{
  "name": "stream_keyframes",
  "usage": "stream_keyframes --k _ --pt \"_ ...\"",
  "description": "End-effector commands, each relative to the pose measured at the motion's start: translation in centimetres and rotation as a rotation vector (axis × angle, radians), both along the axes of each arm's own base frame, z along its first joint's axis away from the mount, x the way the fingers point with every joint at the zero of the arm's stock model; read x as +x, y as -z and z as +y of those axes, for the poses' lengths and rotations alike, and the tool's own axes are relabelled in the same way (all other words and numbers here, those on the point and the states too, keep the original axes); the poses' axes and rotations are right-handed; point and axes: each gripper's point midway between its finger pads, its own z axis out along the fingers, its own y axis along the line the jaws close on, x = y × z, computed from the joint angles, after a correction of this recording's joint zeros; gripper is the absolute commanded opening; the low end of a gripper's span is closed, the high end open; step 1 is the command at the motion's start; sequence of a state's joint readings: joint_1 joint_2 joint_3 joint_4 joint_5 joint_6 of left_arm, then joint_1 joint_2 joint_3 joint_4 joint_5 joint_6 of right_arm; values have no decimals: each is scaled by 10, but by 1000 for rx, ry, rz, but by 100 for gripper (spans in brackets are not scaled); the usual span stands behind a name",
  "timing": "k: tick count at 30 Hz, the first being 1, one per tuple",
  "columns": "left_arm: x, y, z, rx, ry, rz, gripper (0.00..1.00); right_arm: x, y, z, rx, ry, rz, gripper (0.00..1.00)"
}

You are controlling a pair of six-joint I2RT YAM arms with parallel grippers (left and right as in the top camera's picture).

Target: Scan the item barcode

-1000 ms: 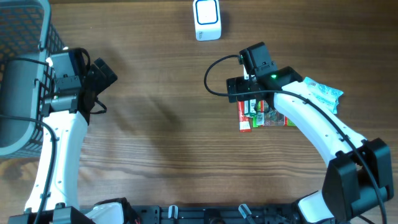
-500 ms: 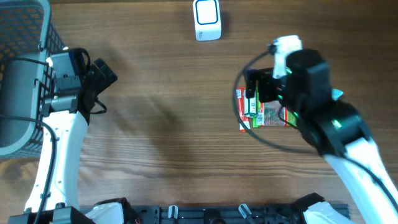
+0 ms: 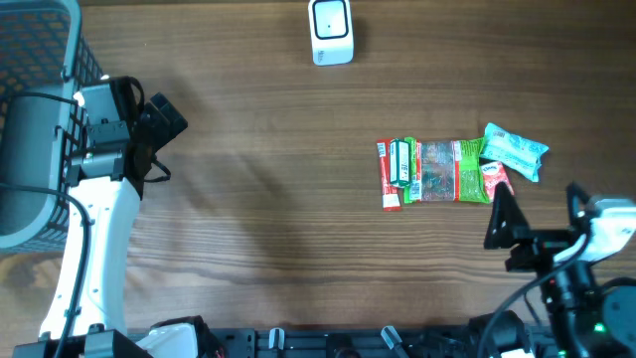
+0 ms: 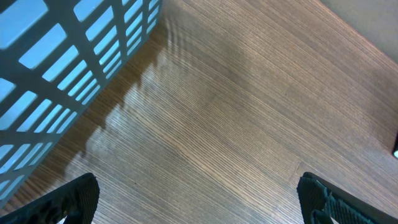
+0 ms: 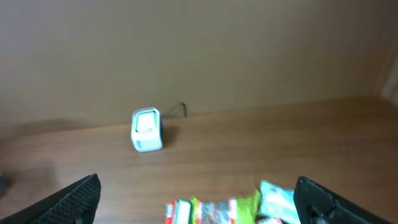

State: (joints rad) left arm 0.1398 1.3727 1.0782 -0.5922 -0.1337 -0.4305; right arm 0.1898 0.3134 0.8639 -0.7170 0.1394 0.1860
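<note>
While the left gripper (image 4: 199, 206) gaped empty beside the blue lattice basket (image 3: 40, 50) and the right gripper (image 3: 538, 211) gaped empty too, the crinkly red-green snack packet (image 3: 434, 172) lay flat on the wood-grain table (image 3: 278, 209), touching a teal pouch (image 3: 515, 152), well apart from the boxy white barcode scanner (image 3: 330, 30).

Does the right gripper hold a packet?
No, the packets lie on the table, and the open right gripper has nothing in it.

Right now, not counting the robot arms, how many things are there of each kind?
packets: 5, a red and green packet, a light blue packet, a small pink-red packet, a slim red packet and a small green and white packet
scanner: 1
basket: 1
total: 7
</note>
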Motion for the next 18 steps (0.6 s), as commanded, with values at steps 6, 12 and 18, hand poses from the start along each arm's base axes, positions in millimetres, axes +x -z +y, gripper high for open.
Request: stream_keyframes --k 6,12,18 --pt "1 -2 3 11 -5 -2 100 18 12 6 58 -20 -333 100" --pt "1 -2 3 11 -5 -2 100 6 -12 4 88 -24 -564 100" --pt "1 -2 3 11 -5 -2 100 11 -7 8 90 -44 -610 100"
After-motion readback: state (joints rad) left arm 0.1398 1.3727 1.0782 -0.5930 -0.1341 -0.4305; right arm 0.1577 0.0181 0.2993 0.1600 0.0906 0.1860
